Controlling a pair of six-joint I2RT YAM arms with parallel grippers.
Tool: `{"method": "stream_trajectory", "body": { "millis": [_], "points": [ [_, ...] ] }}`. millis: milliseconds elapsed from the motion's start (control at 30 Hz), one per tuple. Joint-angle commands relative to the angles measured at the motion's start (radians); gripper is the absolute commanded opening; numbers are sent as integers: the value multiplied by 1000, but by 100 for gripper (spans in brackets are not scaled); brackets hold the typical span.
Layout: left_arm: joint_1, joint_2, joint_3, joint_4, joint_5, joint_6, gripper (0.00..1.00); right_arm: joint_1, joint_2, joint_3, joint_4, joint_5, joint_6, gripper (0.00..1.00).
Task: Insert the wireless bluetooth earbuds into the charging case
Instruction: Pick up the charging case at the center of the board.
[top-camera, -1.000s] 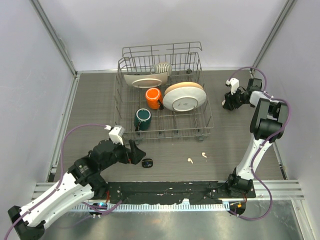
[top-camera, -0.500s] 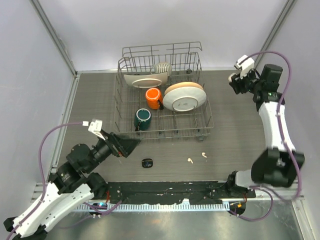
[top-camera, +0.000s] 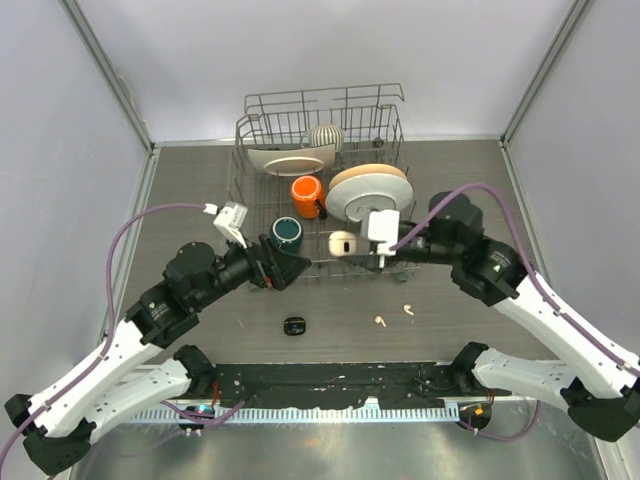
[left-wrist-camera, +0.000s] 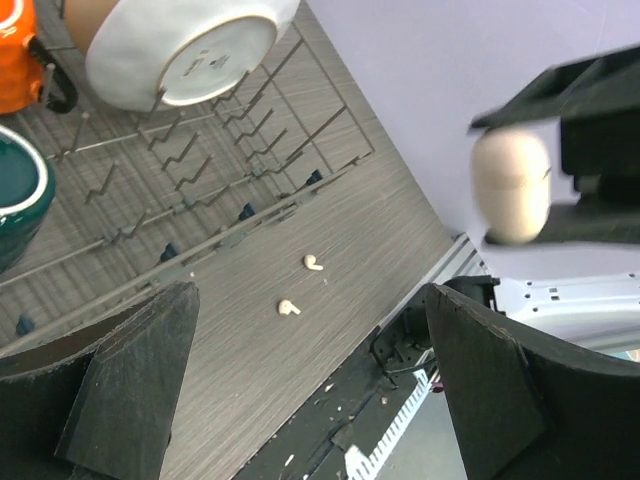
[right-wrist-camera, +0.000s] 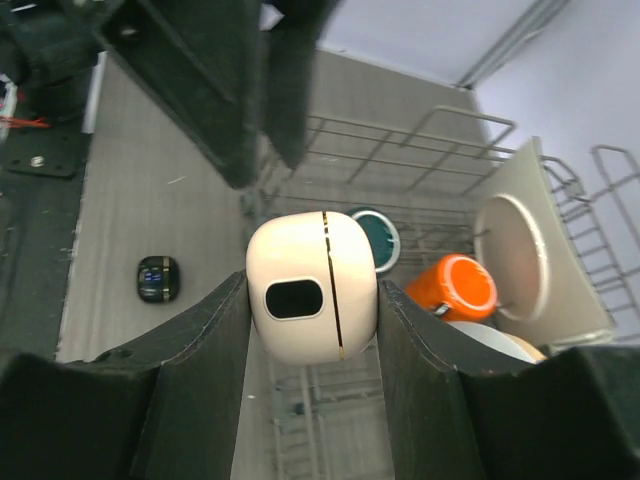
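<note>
My right gripper (top-camera: 345, 245) is shut on a cream-white charging case (top-camera: 341, 243), lid closed, and holds it in the air over the front of the dish rack (top-camera: 400, 262). In the right wrist view the case (right-wrist-camera: 312, 285) sits between both fingers. My left gripper (top-camera: 290, 268) is open and empty, just left of the case, and its jaws (left-wrist-camera: 310, 400) stand wide apart. Two cream-white earbuds (top-camera: 380, 321) (top-camera: 408, 310) lie on the table in front of the rack, and also show in the left wrist view (left-wrist-camera: 288, 307) (left-wrist-camera: 314, 263). The black earbuds are not visible.
A small black case (top-camera: 293, 325) lies on the table near the front, also seen in the right wrist view (right-wrist-camera: 158, 278). The rack holds an orange mug (top-camera: 307, 193), a teal mug (top-camera: 286, 235), plates and a ribbed bowl. A black strip runs along the table's front edge.
My right arm swung from the far right corner to the rack's front with the cream case in its jaws. My left gripper rose from near the black case toward the rack.
</note>
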Motion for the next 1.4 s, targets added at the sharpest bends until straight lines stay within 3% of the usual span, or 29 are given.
{"method": "stream_trajectory", "body": {
  "millis": [0,333,600,833,900,1000,1100,1133,1167,1233,1267,1300,1333,1367],
  "points": [
    [2,45,62,146,80,17,100,122,32,-3,-19,137,20,1],
    [1,78,-47,358,138,-3,96,192,113,-29,150,231,123,1],
    [1,105,-93,413,187,-44,84,200,116,-52,211,216,147,1],
    [1,148,-82,441,206,-55,54,203,102,-63,205,182,129,1],
    [2,157,-82,440,213,-59,52,203,98,-67,216,180,126,1],
    [1,158,-86,448,215,-69,41,203,85,-77,227,180,120,1],
    [1,151,-94,451,219,-73,25,203,75,-90,236,188,118,1],
    [1,153,-96,451,222,-73,9,203,72,-95,239,191,115,1],
    [1,151,-97,450,227,-72,3,203,67,-96,245,196,117,1],
    [1,147,-114,483,236,-60,0,203,62,-107,274,217,136,10],
    [1,136,-126,502,232,-55,0,203,58,-112,294,254,158,35],
    [1,124,-163,528,232,-44,0,203,52,-115,328,277,231,50],
    [1,113,-181,563,227,-27,0,203,47,-115,348,304,276,59],
    [1,74,-197,568,191,20,0,203,41,-115,362,346,325,80]
  ]
}}
